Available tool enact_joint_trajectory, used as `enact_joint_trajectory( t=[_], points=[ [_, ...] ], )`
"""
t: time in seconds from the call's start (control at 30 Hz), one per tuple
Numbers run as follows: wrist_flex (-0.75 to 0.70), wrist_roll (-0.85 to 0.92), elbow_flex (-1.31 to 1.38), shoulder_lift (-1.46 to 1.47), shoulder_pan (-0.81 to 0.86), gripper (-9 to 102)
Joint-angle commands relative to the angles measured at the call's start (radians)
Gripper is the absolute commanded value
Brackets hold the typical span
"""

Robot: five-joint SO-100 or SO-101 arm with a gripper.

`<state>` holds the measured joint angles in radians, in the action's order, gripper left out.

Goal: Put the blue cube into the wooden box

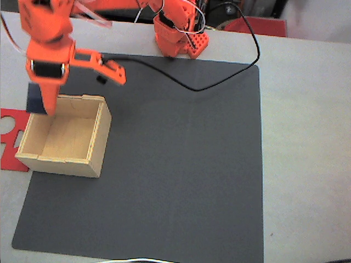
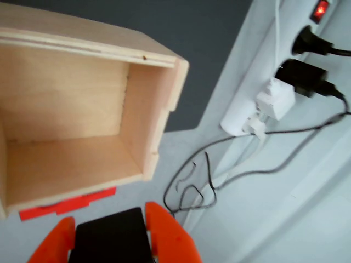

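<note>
In the fixed view my orange gripper (image 1: 41,103) hangs over the far left corner of the wooden box (image 1: 61,164), shut on the blue cube (image 1: 36,98). The cube shows as a dark block beside the downward-pointing finger, just above and outside the box's left rim. The wrist view has the cube (image 2: 112,241) dark between my two orange fingers (image 2: 164,230) at the bottom edge, the gripper (image 2: 109,233) closed around it. Beyond it lies the open, pale plywood box (image 2: 156,104), its floor bare.
The box stands on the left edge of a dark grey mat (image 1: 181,164). A flat red cut-out piece (image 1: 10,137) lies left of the box. A black cable (image 1: 219,83) loops across the mat's far side from the arm's base (image 1: 178,33). A power strip with plugs (image 2: 285,93) lies on the table.
</note>
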<state>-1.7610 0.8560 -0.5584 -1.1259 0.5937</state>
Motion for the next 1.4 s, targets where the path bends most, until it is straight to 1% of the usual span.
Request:
enact_joint_trajectory(
  t=[0.0,0.2,0.43,0.77,0.87,1.07,1.3,1.37],
  points=[
    [0.008,-0.034,0.038,0.052,-0.005,0],
    [0.018,-0.097,0.038,0.146,-0.011,0],
    [0.051,-0.091,0.038,0.181,-0.021,0],
    [0.086,-0.095,0.04,0.331,-0.006,0],
    [0.092,-0.091,0.04,0.362,0.0,7],
    [0.091,-0.091,0.04,0.377,-0.003,13],
    [0.074,-0.081,0.04,0.359,-0.011,22],
    [0.069,-0.08,0.04,0.354,-0.012,23]
  ],
)
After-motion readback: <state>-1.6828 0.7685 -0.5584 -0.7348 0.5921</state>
